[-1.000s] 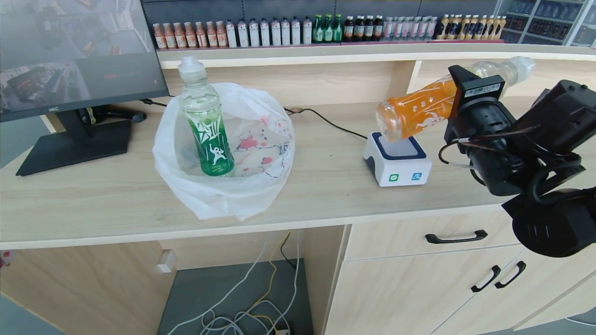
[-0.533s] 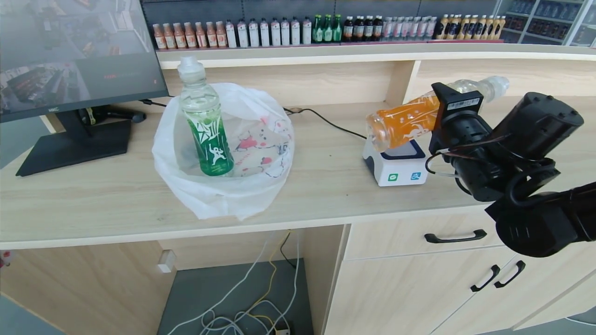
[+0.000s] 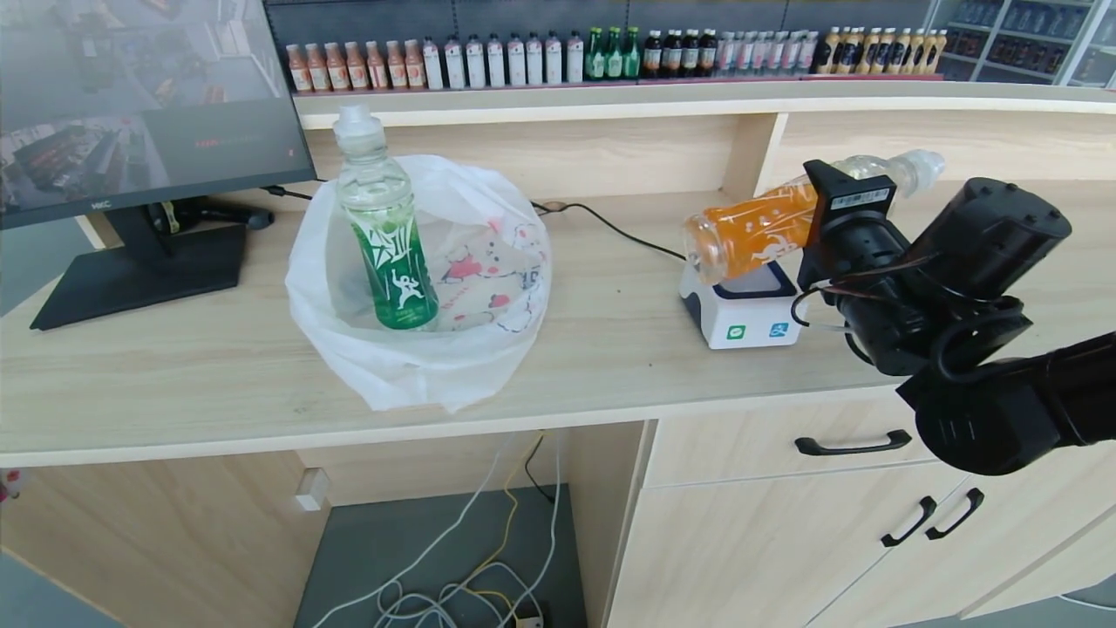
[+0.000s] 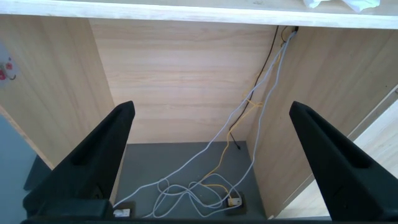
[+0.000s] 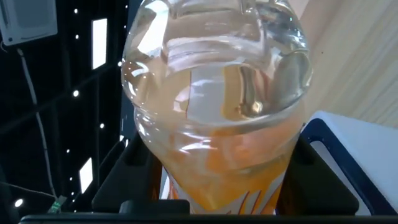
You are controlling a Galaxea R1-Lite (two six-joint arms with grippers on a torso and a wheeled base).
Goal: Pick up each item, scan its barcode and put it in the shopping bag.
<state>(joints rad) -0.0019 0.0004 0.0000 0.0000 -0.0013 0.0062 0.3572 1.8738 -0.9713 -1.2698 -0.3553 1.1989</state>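
Right gripper [image 3: 839,209], fingers clamped on orange bottle [image 3: 754,231], sits lower than second ago; bottle now just over scanner [image 3: 741,316]. I judge scan under way, bag [image 3: 488,349] next. Left gripper [image 4: 211,149] fingers wide.

One orange drink bottle [image 3: 754,231], one green-labelled drink bottle [image 3: 388,235]. One white shopping bag [image 3: 418,384]. One white barcode scanner [image 3: 741,327]. One monitor [image 3: 131,87]. Three black cabinet handles [image 3: 854,447]. One shelf row of bottles [image 3: 610,57], too small to count.
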